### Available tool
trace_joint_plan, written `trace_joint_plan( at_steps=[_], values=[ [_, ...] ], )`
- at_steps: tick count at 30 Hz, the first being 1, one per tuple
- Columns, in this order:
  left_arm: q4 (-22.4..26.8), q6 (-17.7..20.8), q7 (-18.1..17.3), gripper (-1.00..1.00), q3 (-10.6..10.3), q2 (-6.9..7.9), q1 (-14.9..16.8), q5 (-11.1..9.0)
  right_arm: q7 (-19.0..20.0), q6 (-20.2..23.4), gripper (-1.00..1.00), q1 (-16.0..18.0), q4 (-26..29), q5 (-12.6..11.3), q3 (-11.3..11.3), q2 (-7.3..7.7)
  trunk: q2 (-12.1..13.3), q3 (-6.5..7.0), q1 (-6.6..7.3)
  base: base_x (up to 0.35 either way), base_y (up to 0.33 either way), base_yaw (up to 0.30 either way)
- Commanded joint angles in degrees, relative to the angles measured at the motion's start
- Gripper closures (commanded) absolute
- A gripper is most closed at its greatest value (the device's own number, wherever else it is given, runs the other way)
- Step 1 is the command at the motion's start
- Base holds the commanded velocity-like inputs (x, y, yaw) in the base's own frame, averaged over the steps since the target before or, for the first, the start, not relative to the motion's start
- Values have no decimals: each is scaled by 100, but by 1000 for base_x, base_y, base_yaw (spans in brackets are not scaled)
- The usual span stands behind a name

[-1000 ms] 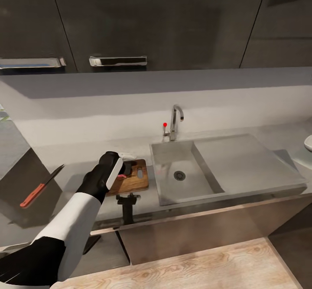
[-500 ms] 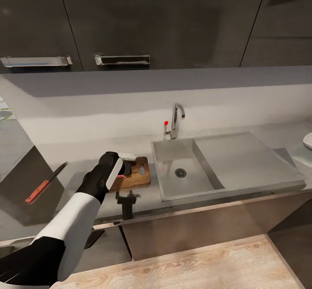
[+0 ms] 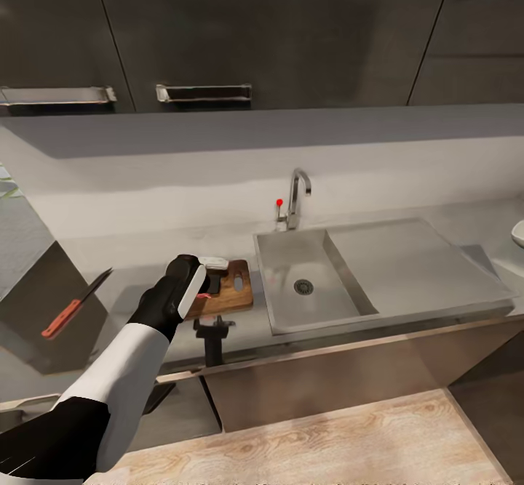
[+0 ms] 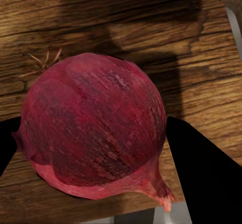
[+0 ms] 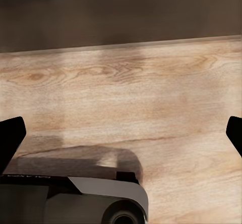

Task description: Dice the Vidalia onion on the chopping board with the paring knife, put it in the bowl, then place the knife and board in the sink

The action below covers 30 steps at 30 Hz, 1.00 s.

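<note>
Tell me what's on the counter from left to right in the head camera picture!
paring knife → chopping board → faucet → sink → drainboard → bowl

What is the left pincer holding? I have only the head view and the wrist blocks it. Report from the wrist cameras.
Observer: The left pincer has a red onion between its fingers, one on each side.
Operator: Say what is behind it.
Observer: The board. Its wood grain runs right behind the onion, and the onion's shadow falls on it.
Operator: Report the right pincer.
Observer: The right pincer is open, with its fingers wide apart, facing the wood floor.
</note>
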<state>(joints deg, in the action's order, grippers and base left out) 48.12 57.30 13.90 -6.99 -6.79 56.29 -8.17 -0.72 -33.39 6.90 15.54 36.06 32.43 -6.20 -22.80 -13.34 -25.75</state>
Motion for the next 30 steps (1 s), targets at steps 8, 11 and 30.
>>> trace_joint_plan(
  at_steps=[8, 11, 30],
  values=[
    [9, 19, 60, 100, -13, 7, 5, -54, -7, -18, -100, 4, 2, 61, 44, -4, -12, -40, -3, 0, 0, 0],
    [44, 22, 60, 100, -13, 3, 5, -54, -7, -18, -100, 4, 2, 64, 44, -4, -12, -41, -3, 86, 38, 0],
    [36, 27, 60, 100, -13, 14, 5, -54, -7, -18, -100, 4, 2, 65, 44, -4, -12, -41, -3, 34, 11, 0]
  ],
)
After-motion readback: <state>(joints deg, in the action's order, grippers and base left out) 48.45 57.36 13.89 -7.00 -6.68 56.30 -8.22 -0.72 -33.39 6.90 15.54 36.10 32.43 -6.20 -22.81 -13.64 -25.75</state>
